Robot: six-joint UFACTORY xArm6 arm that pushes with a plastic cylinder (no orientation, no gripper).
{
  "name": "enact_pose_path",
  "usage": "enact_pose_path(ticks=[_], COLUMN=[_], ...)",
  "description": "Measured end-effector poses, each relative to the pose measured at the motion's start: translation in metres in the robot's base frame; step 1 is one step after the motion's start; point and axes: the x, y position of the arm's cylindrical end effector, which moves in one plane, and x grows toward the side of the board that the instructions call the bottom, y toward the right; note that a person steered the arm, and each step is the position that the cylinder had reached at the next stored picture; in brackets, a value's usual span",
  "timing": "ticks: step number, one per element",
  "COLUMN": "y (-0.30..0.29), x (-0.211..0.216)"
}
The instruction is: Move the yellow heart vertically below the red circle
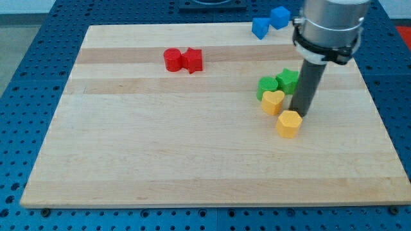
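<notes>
Pale wooden board [192, 154] lies on a blue perforated table [26, 38]. My tip [298, 113] carries nothing, touching the yellow hexagonal block [289, 123], just right of the yellow heart block [272, 101]. Well apart, toward the view's upper left, sits the red circle block [172, 59].

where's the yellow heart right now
The yellow heart sits right of the board's centre, just below the two green blocks, with the yellow hexagon to its lower right and my tip close on its right.
</notes>
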Motion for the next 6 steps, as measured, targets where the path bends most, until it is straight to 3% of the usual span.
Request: enact_pose_path(ticks=[3, 5, 6], y=[0.027, -0.102, -0.120], x=[-0.011, -0.022, 0.000])
